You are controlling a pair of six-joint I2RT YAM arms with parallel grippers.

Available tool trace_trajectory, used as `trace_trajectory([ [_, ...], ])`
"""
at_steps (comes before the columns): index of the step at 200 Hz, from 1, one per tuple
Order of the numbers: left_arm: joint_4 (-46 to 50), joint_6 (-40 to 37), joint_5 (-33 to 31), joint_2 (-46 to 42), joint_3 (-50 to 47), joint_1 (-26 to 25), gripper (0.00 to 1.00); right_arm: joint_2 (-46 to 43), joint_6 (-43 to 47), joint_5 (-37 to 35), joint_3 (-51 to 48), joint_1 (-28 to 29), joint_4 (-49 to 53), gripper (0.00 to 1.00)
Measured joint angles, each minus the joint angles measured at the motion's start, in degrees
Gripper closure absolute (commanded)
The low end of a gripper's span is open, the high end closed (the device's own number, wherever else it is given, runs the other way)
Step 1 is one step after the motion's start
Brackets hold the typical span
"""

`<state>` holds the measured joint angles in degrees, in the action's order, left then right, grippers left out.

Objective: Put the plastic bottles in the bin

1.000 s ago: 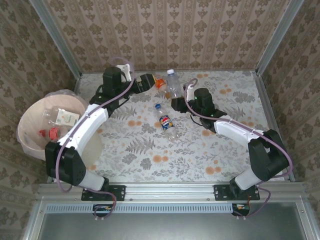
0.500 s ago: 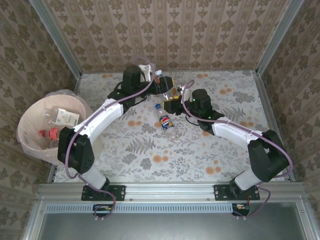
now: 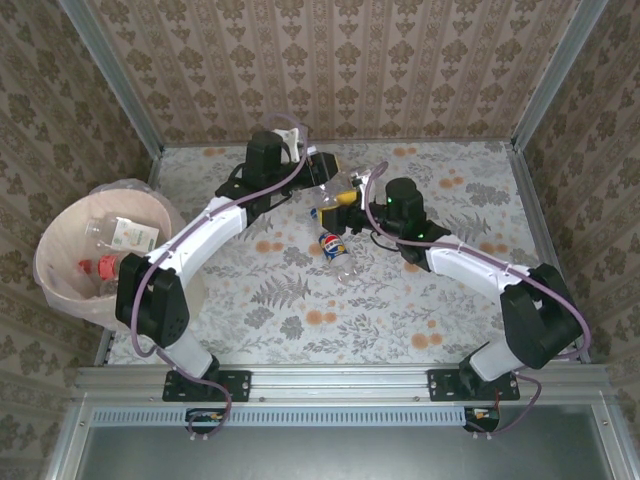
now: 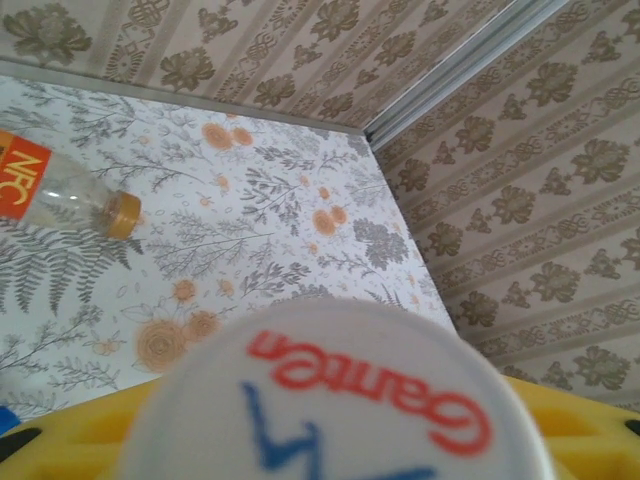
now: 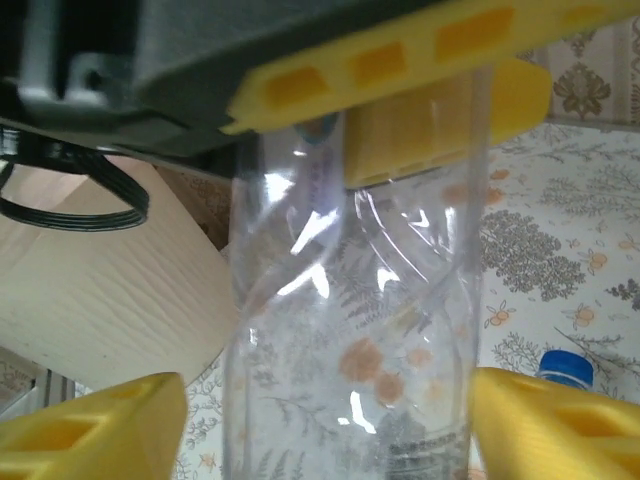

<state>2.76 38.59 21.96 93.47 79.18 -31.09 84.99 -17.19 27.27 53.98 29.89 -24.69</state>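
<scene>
Left gripper [image 4: 330, 432]: closed on the cap end of a clear bottle [image 5: 350, 330]; the white cap is seen between its yellow fingers.
Right gripper [image 5: 330, 420]: jaws are spread wide on either side of the same bottle's body, with a gap seen on one side; nothing is held.
Clear bottle: carried above the far middle of the table [image 3: 450, 300], well apart from the bin [image 3: 62, 232] at the left edge.
Handling: it is judged empty, light, thin-walled and slick. The body would dent under a squeeze, so the stiffer neck is the preferred hold.
Other bottles: a blue-capped one [image 3: 336, 246] lies just beside the grippers; several lie in the bin.
Left wrist view: red cap lettering and an orange-labelled bottle [image 4: 40, 185] are made plain.
Right wrist view: the finger gap is shown, which is too small to judge from above.
Top view: the way to the bin is laid out.
</scene>
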Motion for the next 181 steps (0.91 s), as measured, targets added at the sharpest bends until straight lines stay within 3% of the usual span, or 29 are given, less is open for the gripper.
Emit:
trace_trajectory([
  [58,5.86,-2.43,-5.60,-4.94,-0.07,1.53,0.47,-4.94,3.34,-2.27,-1.66,-1.16,0.61,0.03],
  [103,10.91,-4.35,-11.06,-13.64,-0.17,3.45,0.48,-7.72,3.72,-11.82,-3.89,-2.58,0.59,0.00],
  [145,20.74,-7.43,-20.76,-23.98,0.00,4.24,0.48,-7.45,1.20,-22.69,-4.13,-4.87,0.90,0.00],
  [181,30.82,-9.97,-31.78,-32.37,2.25,9.09,0.48,-6.36,-1.95,-25.75,-4.24,-7.02,0.92,0.00],
])
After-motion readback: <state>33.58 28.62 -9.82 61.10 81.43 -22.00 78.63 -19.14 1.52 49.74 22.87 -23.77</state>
